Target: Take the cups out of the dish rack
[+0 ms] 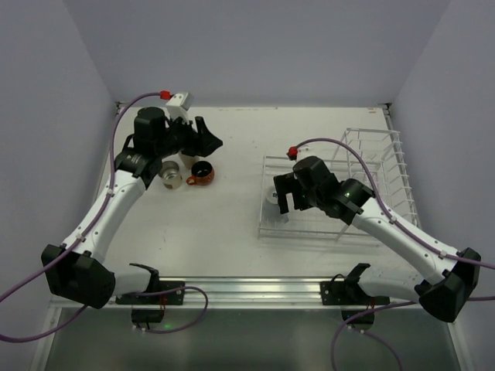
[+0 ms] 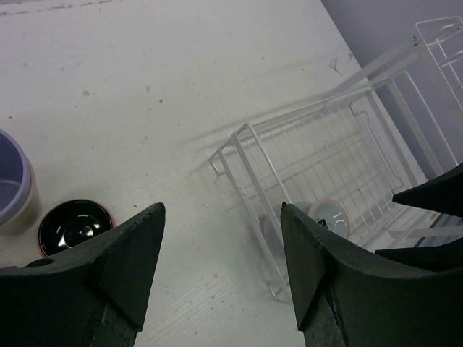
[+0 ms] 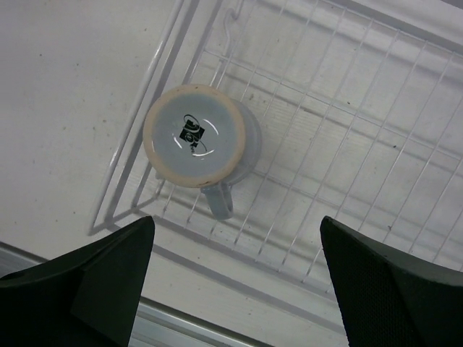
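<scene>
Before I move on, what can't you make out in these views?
Top view: the blue-grey cup in the dish rack is mostly hidden under the right jaws.
Left wrist: the lavender tumbler is cut off by the left edge, and the orange mug sits partly behind a left jaw.
Right wrist: the rack runs past the frame edges.

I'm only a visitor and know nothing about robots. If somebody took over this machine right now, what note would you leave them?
Left gripper: open, empty, above the table near the unloaded cups.
Right gripper: open, empty, hovering over the blue-grey cup.
That cup sits upside down in a corner of the dish rack, in its low tray, not gripped.
Done: the orange-red mug stands on the table. A lavender cup is beside it, with beige round its base, maybe a second cup.
Left: lift out the blue-grey cup. No other cup shows in the rack.
</scene>
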You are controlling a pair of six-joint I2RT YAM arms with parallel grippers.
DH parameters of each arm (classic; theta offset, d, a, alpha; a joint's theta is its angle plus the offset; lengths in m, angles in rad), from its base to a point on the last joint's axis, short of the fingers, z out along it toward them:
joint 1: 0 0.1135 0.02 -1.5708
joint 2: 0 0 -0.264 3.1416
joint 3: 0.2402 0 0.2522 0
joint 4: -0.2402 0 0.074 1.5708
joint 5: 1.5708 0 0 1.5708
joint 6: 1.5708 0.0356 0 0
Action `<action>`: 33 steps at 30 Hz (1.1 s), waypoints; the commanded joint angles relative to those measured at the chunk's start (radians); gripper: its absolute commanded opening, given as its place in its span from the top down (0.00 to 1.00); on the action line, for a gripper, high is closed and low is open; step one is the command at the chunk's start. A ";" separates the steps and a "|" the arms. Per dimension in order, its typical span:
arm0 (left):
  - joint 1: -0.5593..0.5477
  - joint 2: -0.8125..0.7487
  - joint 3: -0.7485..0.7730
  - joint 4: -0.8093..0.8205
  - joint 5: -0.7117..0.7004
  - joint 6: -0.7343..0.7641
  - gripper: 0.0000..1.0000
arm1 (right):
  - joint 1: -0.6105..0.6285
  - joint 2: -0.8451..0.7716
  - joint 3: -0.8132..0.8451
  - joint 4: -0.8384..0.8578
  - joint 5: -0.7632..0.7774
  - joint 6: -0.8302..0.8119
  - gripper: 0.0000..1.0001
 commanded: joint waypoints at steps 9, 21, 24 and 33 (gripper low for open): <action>-0.004 -0.023 -0.037 0.041 0.036 0.006 0.31 | 0.005 0.074 0.068 0.002 -0.205 -0.230 0.02; -0.004 -0.031 -0.057 0.044 0.061 0.019 0.31 | -0.004 0.280 0.238 -0.134 -0.238 -0.293 0.01; -0.004 -0.032 -0.059 0.038 0.059 0.025 0.31 | -0.013 0.295 0.271 -0.155 -0.234 -0.304 0.01; -0.004 -0.032 -0.071 0.041 0.059 0.029 0.31 | -0.046 0.366 0.332 -0.234 -0.254 -0.344 0.01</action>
